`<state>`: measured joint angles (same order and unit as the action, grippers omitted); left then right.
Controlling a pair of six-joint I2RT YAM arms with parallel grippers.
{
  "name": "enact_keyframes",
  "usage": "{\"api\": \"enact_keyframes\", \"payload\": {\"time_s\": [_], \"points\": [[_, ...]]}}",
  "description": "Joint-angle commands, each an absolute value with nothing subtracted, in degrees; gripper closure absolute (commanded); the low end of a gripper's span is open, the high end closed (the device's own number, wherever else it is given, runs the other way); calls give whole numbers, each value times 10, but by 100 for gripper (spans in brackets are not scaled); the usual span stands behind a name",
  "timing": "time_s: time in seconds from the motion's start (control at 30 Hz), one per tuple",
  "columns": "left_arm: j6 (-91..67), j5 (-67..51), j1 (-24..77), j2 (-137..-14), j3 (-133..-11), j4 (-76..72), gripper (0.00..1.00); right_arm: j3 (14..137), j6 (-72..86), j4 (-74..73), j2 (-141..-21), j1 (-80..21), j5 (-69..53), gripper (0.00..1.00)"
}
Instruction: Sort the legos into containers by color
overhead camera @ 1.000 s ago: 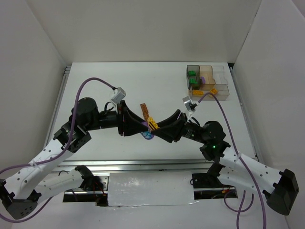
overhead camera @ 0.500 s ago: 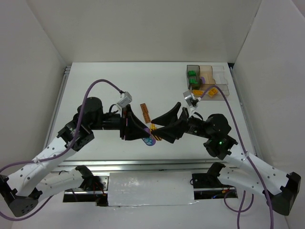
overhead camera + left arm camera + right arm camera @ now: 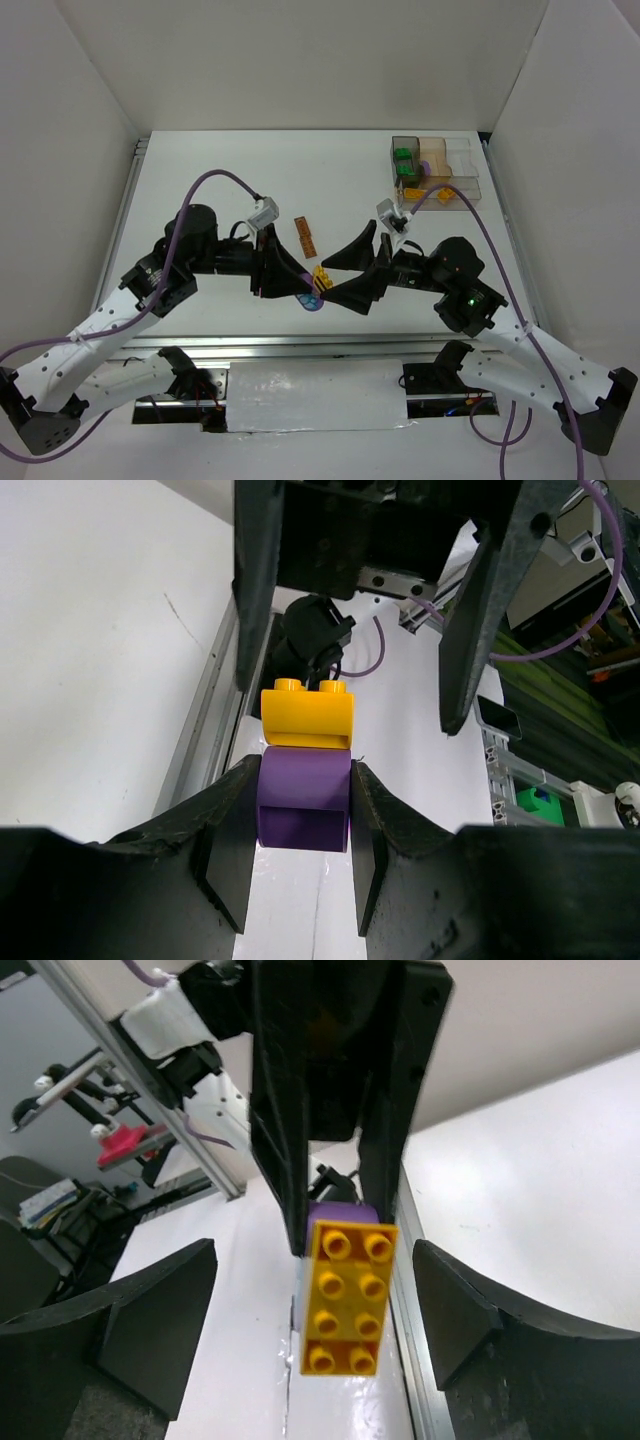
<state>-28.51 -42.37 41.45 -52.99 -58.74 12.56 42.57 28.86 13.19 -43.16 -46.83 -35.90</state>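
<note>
My left gripper (image 3: 303,810) is shut on a purple lego (image 3: 305,800) with a yellow lego (image 3: 307,715) stuck on its far end. In the top view the left gripper (image 3: 306,288) holds this pair, yellow (image 3: 321,275) over purple (image 3: 313,298), low over the table's near middle. Facing it, my right gripper (image 3: 331,281) stands open, its fingers apart on either side of the yellow lego (image 3: 350,1298) without touching it. The right gripper (image 3: 313,1295) holds nothing. The containers (image 3: 462,160) stand at the far right, with green legos (image 3: 405,162), a purple one (image 3: 425,168) and yellow ones (image 3: 446,190) inside.
A brown lego (image 3: 305,235) lies flat on the table just beyond the two grippers. The metal rail of the table's near edge (image 3: 320,345) runs right below them. White walls close in the left, back and right sides.
My right gripper has opened, letting go of the yellow lego, which stays stuck to the purple one in the left gripper. Both arms shifted slightly.
</note>
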Motion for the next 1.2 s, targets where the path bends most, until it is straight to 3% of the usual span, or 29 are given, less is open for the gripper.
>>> {"api": "enact_keyframes", "payload": {"time_s": [0.0,0.17,0.33,0.37,0.5,0.63,0.83,1.03,1.07,1.1,1.17], "points": [[-269,-447,413,-510,-603,79,100,415,269,96,-417,-469,-314,11],[-265,-446,414,-504,-601,83,100,410,269,98,-420,-469,-316,16],[-267,-455,414,-509,-601,76,100,408,275,121,-434,-468,-357,40],[-267,-457,414,-510,-600,74,100,405,279,131,-433,-469,-367,55],[-267,-457,414,-510,-596,73,100,409,283,141,-433,-470,-386,99],[-254,-450,414,-503,-599,86,100,399,281,149,-425,-465,-402,100],[-222,-455,414,-495,-604,125,100,356,378,262,-410,-323,-513,100],[-210,-454,413,-493,-602,146,100,366,389,273,-433,-257,-546,100],[-207,-436,413,-491,-605,151,100,376,373,242,-438,-249,-531,100],[-205,-424,413,-489,-607,168,100,408,309,121,-438,-236,-432,100],[-208,-356,413,-484,-619,190,100,438,273,25,-455,-231,-255,100]]}}
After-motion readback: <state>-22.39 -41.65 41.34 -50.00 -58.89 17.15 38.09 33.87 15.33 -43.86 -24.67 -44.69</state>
